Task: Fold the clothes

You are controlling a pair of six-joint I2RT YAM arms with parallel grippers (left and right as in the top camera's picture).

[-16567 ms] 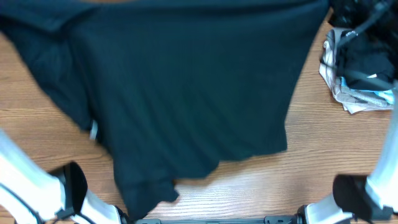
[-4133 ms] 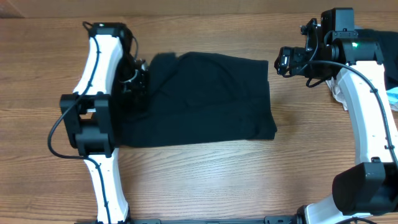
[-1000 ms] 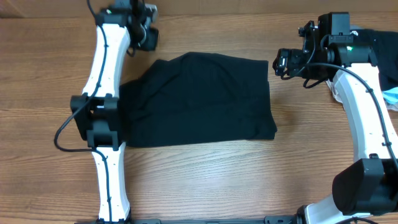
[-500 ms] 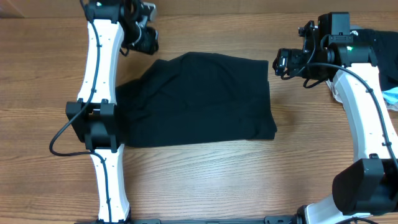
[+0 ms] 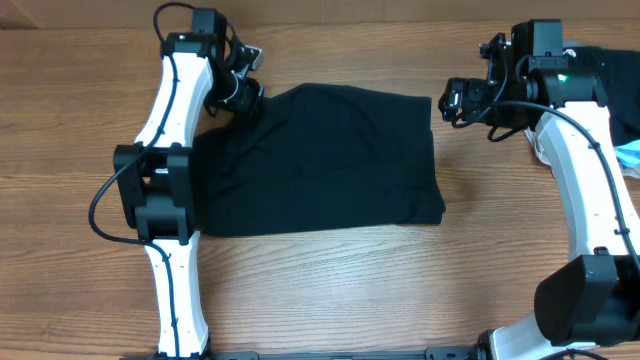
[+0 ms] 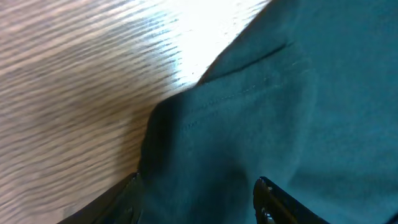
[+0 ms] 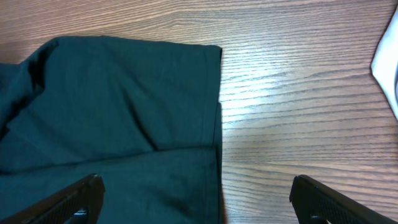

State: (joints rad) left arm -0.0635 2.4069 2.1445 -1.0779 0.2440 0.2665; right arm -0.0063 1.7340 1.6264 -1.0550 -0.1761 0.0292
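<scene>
**Both jaws open at the far corners**

Overhead: the black garment (image 5: 320, 160) lies folded on the table (image 5: 330, 290). The left gripper (image 5: 243, 88) is at its far-left corner and the right gripper (image 5: 455, 100) is beside its far-right corner.
Left wrist: jaws part open, straddling cloth.
Right wrist: jaws wide above the garment's edge.

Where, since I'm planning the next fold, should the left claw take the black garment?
Probably the far-left corner of the black garment, coming down from the bare table side: hemmed layers end there in a raised, free edge, and the open left claw straddles it. The middle lies flat, offering nothing to pinch.
</scene>
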